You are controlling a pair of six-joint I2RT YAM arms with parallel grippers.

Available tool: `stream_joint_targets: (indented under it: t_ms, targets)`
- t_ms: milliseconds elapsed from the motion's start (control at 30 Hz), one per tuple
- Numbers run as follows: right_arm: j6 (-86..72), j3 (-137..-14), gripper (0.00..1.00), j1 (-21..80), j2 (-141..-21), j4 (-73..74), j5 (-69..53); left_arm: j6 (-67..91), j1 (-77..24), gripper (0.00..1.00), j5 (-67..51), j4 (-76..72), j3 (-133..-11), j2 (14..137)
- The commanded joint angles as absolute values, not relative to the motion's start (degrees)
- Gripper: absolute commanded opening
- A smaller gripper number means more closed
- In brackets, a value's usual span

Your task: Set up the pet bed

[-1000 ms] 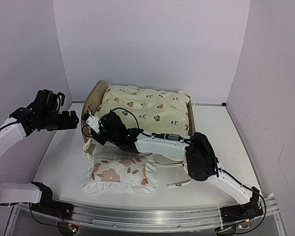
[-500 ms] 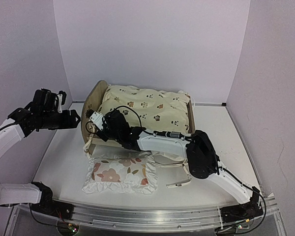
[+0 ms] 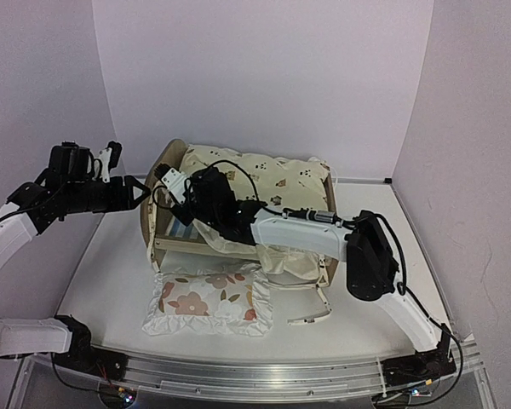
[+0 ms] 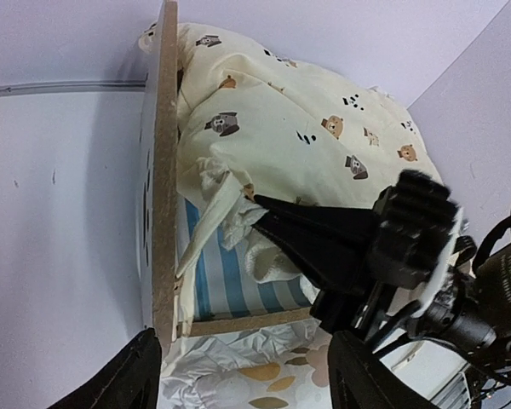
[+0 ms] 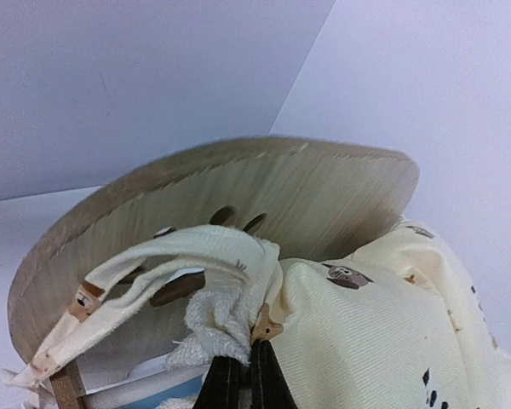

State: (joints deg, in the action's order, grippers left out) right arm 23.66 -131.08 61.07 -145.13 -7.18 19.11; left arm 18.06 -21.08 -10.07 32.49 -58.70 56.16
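Observation:
The pet bed [image 3: 156, 181] stands at the table's middle, its rounded headboard on the left and its blue-and-white striped base [image 3: 180, 232] partly bared. The cream animal-print cushion [image 3: 264, 175] lies over it. My right gripper [image 3: 184, 210] is shut on the cushion's corner by the headboard and holds it lifted. The right wrist view shows the shut gripper [image 5: 238, 375], the cushion [image 5: 375, 341], a tie string [image 5: 136, 277] and the headboard [image 5: 324, 196]. My left gripper [image 3: 129, 184] is open and empty, left of the headboard. In its view the gripper [image 4: 247, 385] hovers in front of the striped base [image 4: 230, 285].
The white ruffled flowered pillow [image 3: 209, 302] lies on the table in front of the bed and shows in the left wrist view [image 4: 255, 379]. A cushion tie string [image 3: 311, 315] trails on the table at the front right. White walls enclose the table.
My right gripper has lifted the cushion corner up and back, baring the striped base. My left arm has risen and moved right toward the headboard.

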Motion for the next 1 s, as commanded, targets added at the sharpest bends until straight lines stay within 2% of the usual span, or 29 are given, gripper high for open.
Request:
stream_joint_targets:
  t_ms: [0, 400, 633, 767, 967]
  targets:
    - [22.2, -129.4, 0.0, 59.2, -136.4, -10.0, 20.8, 18.4, -21.3, 0.66, -11.9, 29.2, -62.4, 57.8]
    - [22.1, -123.9, 0.0, 57.2, -129.6, -10.1, 21.8, 18.4, -23.5, 0.6, -11.9, 26.1, -64.4, 64.3]
    - [21.9, -119.2, 0.0, 56.6, -126.2, -10.8, 21.7, 17.5, -28.5, 0.44, -6.5, 25.2, -68.0, 71.0]
    - [22.0, -117.1, 0.0, 56.6, -124.9, -11.5, 21.8, 18.4, -30.0, 0.32, 1.9, 26.4, -70.5, 74.3]
    - [22.1, -115.4, 0.0, 56.5, -124.2, -11.7, 22.3, 18.2, -30.1, 0.34, 6.6, 29.8, -72.3, 74.1]
